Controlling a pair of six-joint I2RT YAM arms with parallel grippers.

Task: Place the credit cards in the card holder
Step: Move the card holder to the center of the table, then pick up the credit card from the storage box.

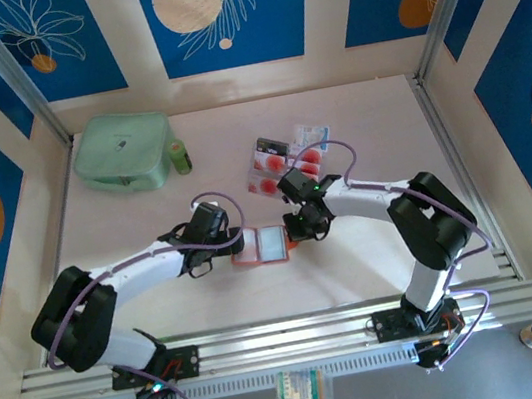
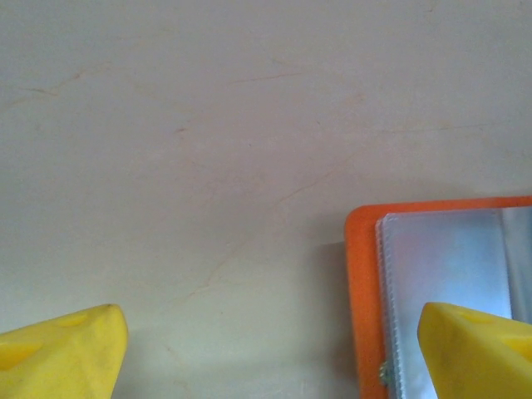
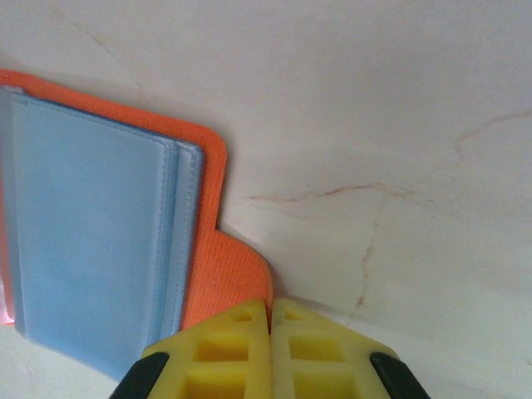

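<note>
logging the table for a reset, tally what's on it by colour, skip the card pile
green: 2 (pouch, small cylinder)
orange: 1 (holder)
total: 3

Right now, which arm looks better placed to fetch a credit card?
Probably left: the left gripper is open and empty, while the right gripper is shut on the tab of the card holder, steadying it.
</note>
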